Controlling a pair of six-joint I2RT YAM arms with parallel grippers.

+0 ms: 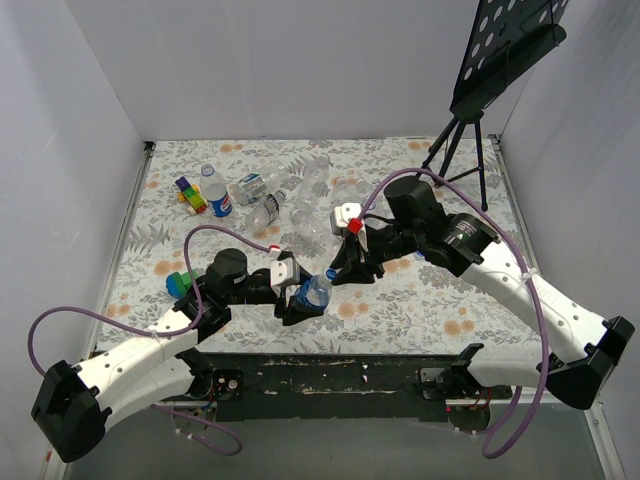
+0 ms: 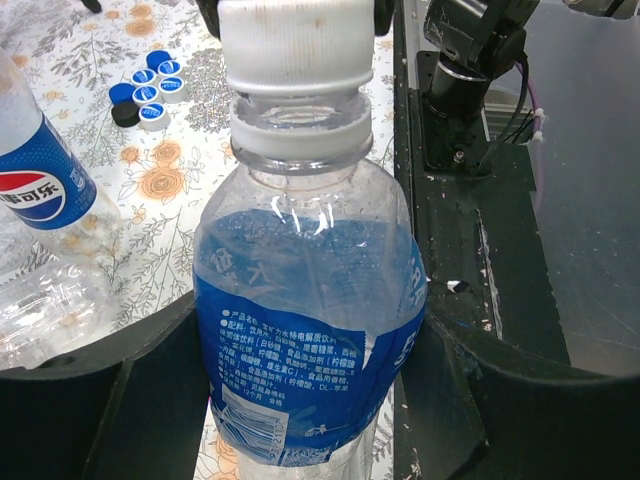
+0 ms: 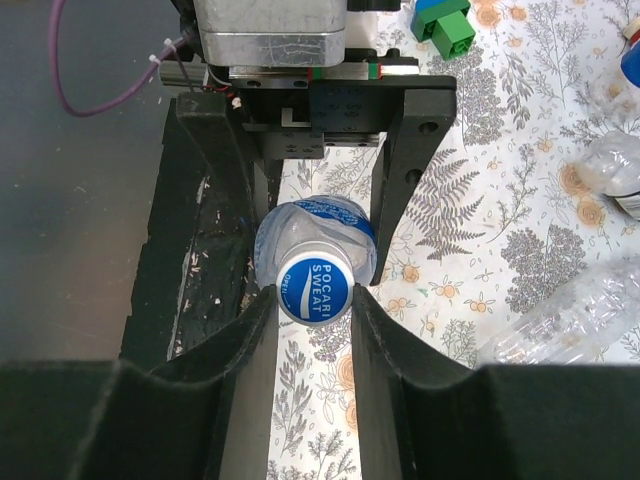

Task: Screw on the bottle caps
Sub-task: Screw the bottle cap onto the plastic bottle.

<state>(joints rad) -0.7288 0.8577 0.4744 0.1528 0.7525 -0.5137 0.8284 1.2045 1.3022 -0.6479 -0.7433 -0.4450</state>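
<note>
While my left gripper point(image 1: 306, 298) clamps the clear, blue-labelled plastic bottle point(image 2: 310, 300) upright at the surface's point(image 1: 420, 305) near middle, my right gripper point(image 3: 313, 296) pinches its round blue-topped cap point(image 3: 314, 283). A tilted cap could cross-thread, or the thin bottle could spin.

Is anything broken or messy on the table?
Yes. The blue label on the clear plastic bottle in the middle is ripped along its upper edge. Farther back, several clear bottles lie tipped over on the flowery tablecloth.
</note>
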